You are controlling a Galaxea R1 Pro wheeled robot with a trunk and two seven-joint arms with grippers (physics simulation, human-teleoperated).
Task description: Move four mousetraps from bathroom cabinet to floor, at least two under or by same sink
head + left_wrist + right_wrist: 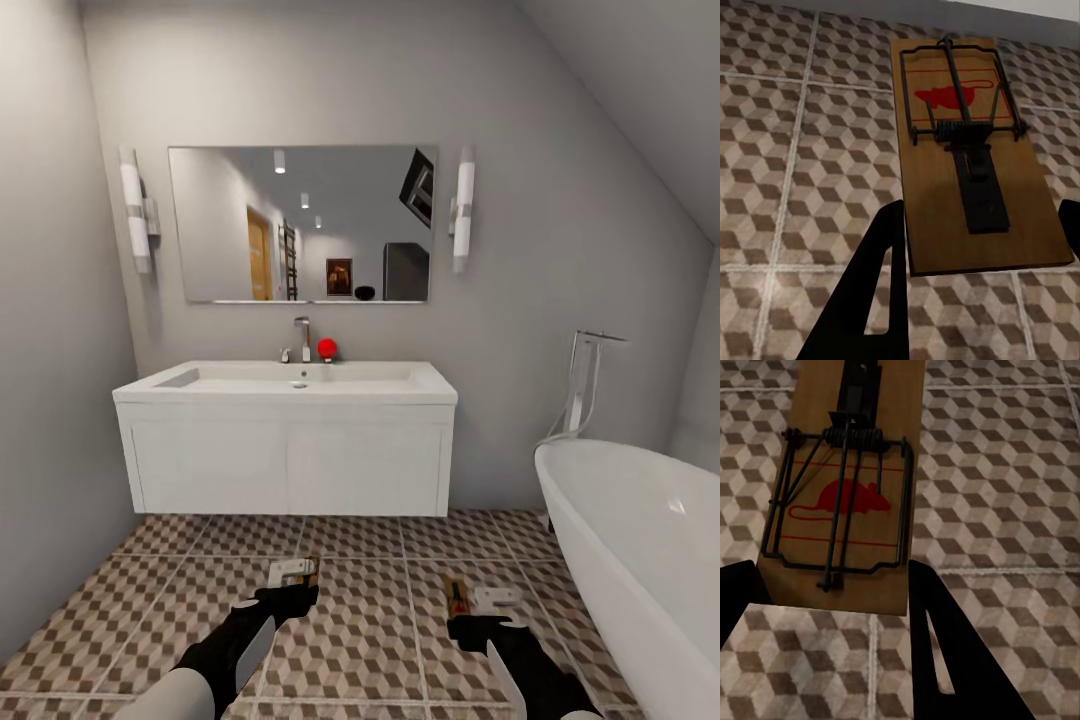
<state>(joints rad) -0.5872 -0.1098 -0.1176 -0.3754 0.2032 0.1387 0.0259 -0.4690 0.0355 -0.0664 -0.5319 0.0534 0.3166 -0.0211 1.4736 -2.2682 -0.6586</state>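
Note:
A tan wooden mousetrap [975, 157] with dark wire and a red mouse mark sits between my left gripper's [979, 255] black fingers [874, 300], held above the bathroom floor [365, 640]. A second mousetrap [847, 487] is gripped the same way by my right gripper [832, 600]. In the head view, the left gripper [293, 587] carries its mousetrap [300, 570] low in front of the white wall-hung sink [290, 400]. The right gripper [478, 612] holds its mousetrap [457, 596] beside the bathtub. The cabinet is in view.
An oval white bathtub [640, 540] with a chrome floor tap [585, 385] fills the right side. A mirror [302, 224] and two wall lights hang above the sink; a red ball [327, 348] sits by its tap. A grey wall closes the left.

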